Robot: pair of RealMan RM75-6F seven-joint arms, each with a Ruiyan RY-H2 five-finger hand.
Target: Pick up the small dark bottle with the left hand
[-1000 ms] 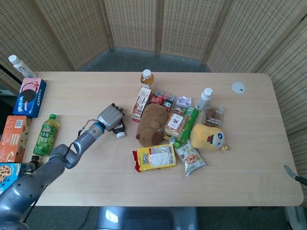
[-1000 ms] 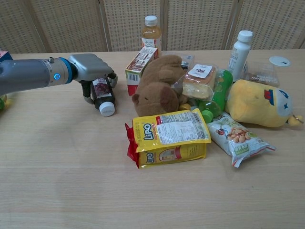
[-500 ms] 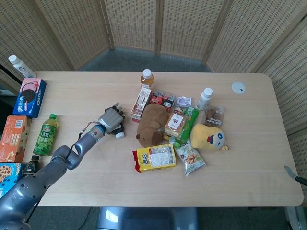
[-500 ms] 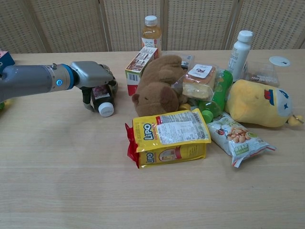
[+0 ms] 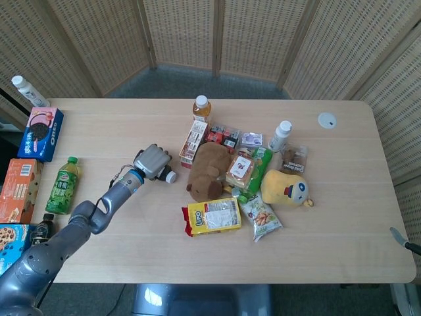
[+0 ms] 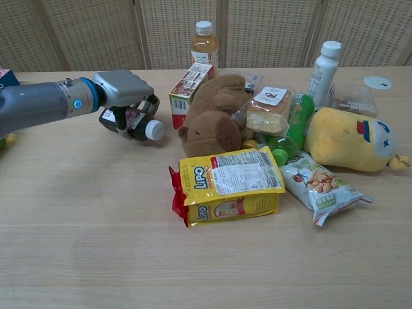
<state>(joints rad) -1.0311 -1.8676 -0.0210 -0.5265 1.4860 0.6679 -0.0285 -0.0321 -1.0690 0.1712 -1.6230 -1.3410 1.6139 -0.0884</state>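
Note:
The small dark bottle (image 6: 132,122) has a white cap and a purple label. It lies sideways under my left hand (image 6: 122,90), with the cap pointing right toward the plush bear. The fingers curl around its body and grip it. In the head view my left hand (image 5: 152,162) covers most of the bottle, and only the bottle's cap (image 5: 170,176) and a bit of its dark body show. I cannot tell whether the bottle is off the table. My right hand shows only as a fingertip at the head view's right edge.
Just right of the bottle stand a red-and-white box (image 6: 190,85) and a brown plush bear (image 6: 212,112). A yellow snack pack (image 6: 225,183) lies in front. A green bottle (image 5: 63,184) and snack boxes (image 5: 41,133) line the left edge.
The bottle has swung round: its cap pointed toward the table's front, now it points right. My left hand has closed around it and shifted slightly back.

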